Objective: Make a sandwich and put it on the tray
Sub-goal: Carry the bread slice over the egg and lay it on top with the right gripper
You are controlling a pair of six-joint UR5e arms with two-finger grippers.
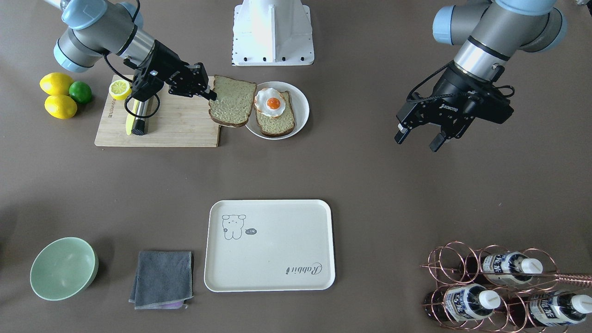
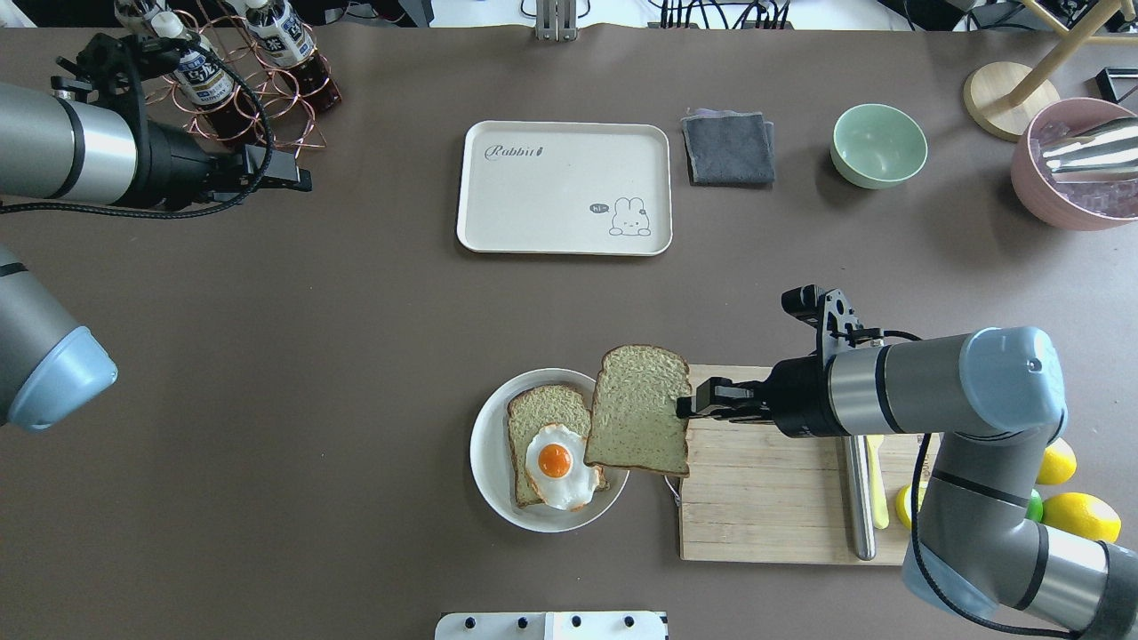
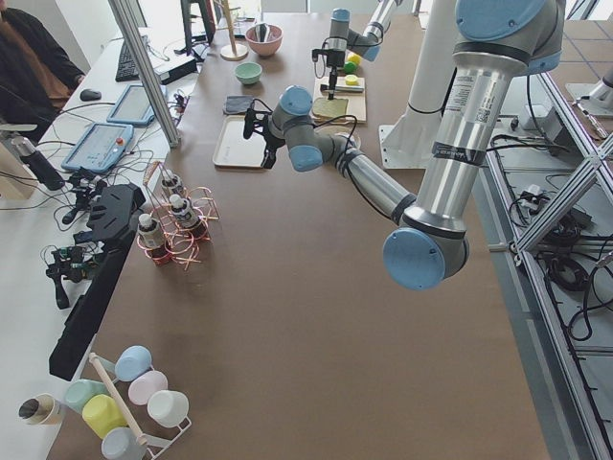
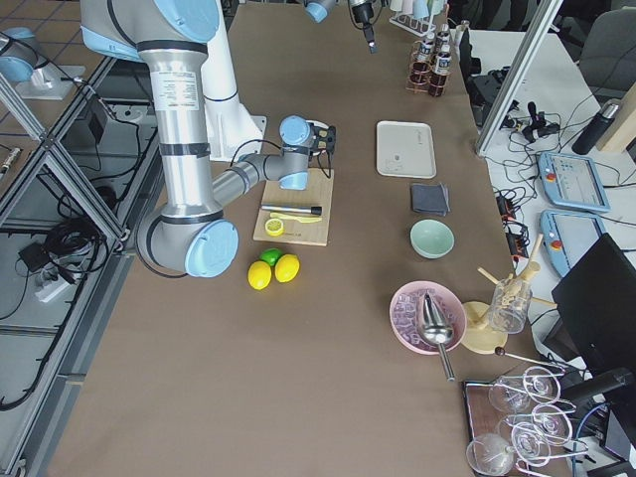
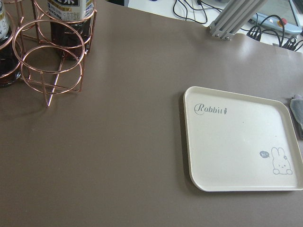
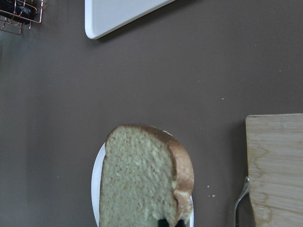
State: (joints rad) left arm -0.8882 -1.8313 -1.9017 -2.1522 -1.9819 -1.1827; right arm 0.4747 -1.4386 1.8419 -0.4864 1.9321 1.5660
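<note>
well off to the side, the left gripper (image 1: pixel 418 140) hung with jaws apart, holding nothing, far from the food. the lower slice (image 2: pixel 542 411) with the egg (image 2: pixel 556 462) lay on the plate (image 2: pixel 484 444), to the left of and just below the top slice (image 2: pixel 638 409). the right gripper (image 2: pixel 683 407) pinched that slice by one edge, its long axis crosswise to the fingers. the tray (image 2: pixel 560 191) lay well beyond.

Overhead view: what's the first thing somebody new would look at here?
Probably the bread slice held up by the right end effector, partly over the round white plate at the near side of the view. On that plate lies a second slice topped with a fried egg with a bright orange yolk. Farther out lies the cream tray, nothing on it yet.
</note>
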